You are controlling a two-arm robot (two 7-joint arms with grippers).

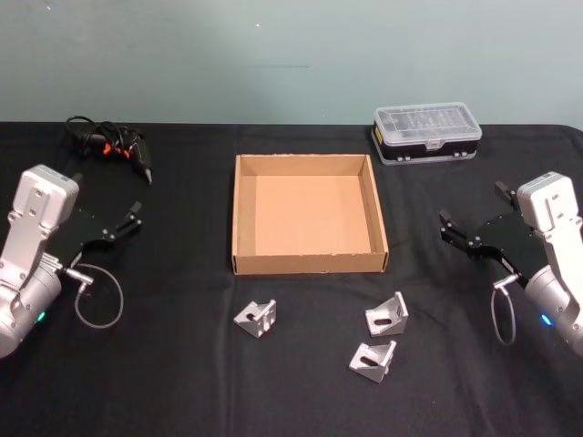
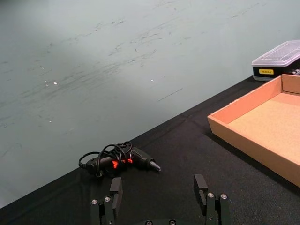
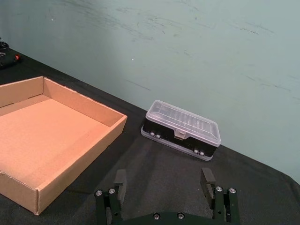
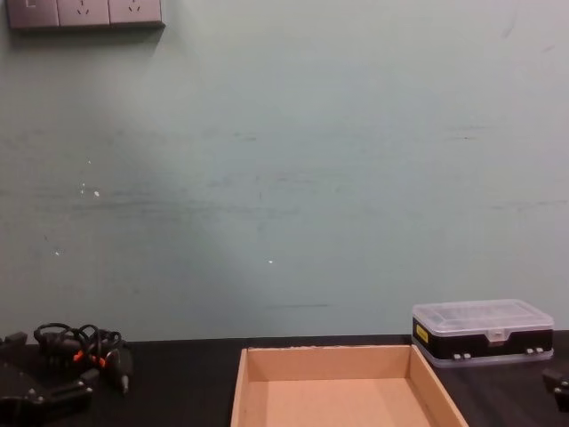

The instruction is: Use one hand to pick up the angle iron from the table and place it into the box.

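Head view: three angle irons lie on the black table, just in front of the box; left angle iron off the box's front left corner, right angle iron off its front right corner, near angle iron just beside the right one, toward the robot; none inside the box; left gripper hovers well left of the box, fingers spread, holding nothing; right gripper well right of the box, fingers spread, holding nothing; clear-lidded plastic case behind the box's right corner; black corded tool at the far left.

Left wrist view: left gripper fingers apart, bare table between them; corded tool ahead near the table's edge; box and plastic case farther off.

Right wrist view: right gripper fingers apart, nothing between them; plastic case ahead; box beside it, inside bare.

Chest view: box centre; plastic case behind it to the right; corded tool at the left.
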